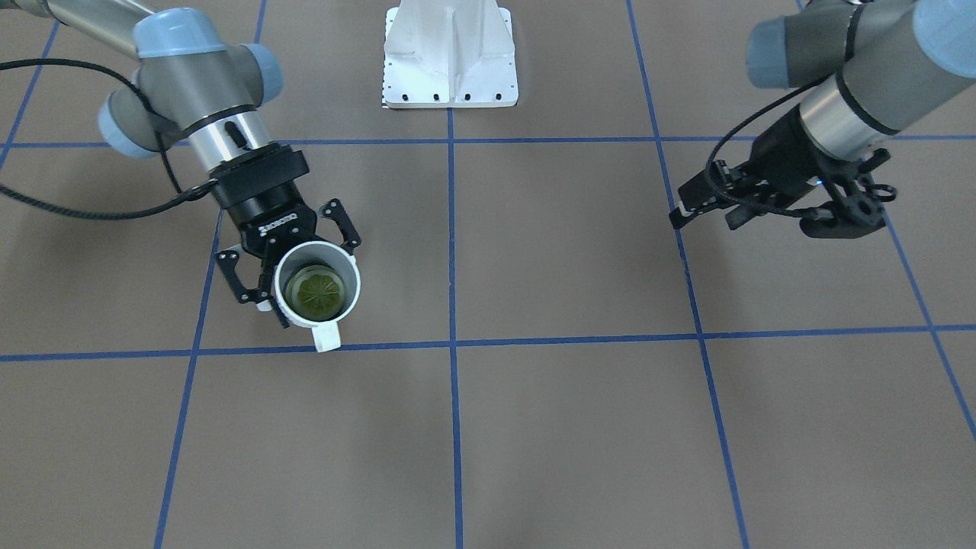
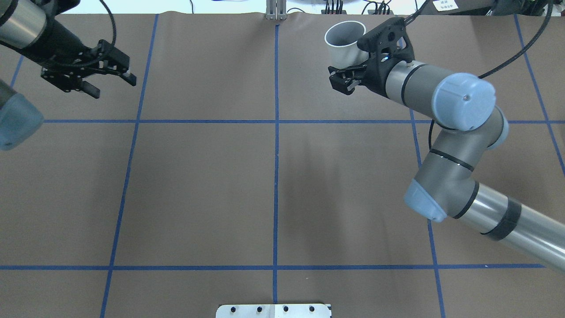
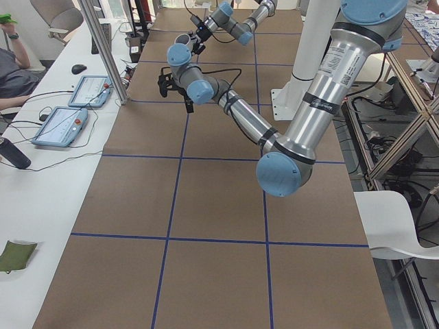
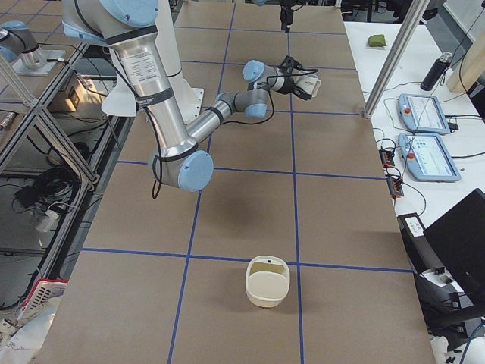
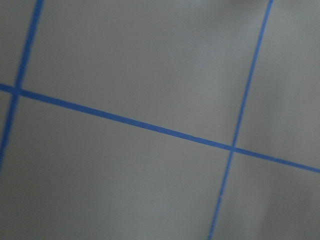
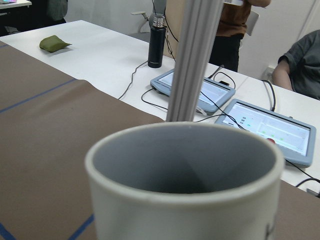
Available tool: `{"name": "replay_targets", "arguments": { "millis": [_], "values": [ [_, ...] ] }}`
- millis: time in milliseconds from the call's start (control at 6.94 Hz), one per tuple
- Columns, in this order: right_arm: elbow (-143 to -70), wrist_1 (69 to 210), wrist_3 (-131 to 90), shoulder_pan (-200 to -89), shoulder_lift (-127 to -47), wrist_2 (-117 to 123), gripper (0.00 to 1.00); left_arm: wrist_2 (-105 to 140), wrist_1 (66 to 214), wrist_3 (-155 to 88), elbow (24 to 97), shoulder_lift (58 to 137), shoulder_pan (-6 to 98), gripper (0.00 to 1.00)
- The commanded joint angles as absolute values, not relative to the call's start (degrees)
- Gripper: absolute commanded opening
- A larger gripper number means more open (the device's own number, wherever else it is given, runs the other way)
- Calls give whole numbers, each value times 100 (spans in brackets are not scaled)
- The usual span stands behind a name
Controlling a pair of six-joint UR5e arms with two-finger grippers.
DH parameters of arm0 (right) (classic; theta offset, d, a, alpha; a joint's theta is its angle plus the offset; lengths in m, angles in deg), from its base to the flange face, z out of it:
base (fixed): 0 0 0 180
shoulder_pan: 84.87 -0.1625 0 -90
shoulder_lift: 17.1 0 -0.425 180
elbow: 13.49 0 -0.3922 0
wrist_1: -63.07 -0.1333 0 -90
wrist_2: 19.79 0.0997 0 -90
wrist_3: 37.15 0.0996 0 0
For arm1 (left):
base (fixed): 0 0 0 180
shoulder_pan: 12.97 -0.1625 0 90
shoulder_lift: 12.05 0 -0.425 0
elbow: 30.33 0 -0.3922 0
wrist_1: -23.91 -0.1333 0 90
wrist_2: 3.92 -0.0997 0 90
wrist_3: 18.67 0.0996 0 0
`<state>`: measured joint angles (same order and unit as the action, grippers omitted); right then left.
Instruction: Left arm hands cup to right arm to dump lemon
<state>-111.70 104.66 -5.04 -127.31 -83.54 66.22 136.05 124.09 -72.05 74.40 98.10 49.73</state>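
The right arm's black ROBOTIQ-lettered hand (image 1: pixel 309 271) pinches the white ceramic mug (image 1: pixel 347 267) upright above the counter's far edge, so the dull yellow lemon (image 1: pixel 314 293) rests inside. The left arm's black open-frame hand (image 2: pixel 114 86) hangs spread and empty.

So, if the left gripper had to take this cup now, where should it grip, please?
Probably the handle, coming from the operators' side. The cup is upright in the right gripper, which holds it around the body; the handle sticks out opposite, free.

Cup (image 6: pixel 190 210) bottom and lettering beyond the right wrist view's edge (overhead, half behind the right pincer (image 2: pixel 346 74)).
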Motion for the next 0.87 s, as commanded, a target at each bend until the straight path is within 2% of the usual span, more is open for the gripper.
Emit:
{"name": "replay_targets", "arguments": {
  "millis": [0, 144, 721],
  "values": [
    [-11612, 10456, -402, -13319, -8993, 6977, 39, 13346, 12219, -4707, 7417, 8958, 5486, 100],
    [-11850, 10421, -340, -13399, -9370, 6977, 38, 13345, 11808, -3731, 7452, 8807, 5880, 100],
    [-11870, 7501, 211, -13618, -11662, 6977, 38, 13213, 11435, -2607, 7382, 8464, 6270, 100]
  ]
}}
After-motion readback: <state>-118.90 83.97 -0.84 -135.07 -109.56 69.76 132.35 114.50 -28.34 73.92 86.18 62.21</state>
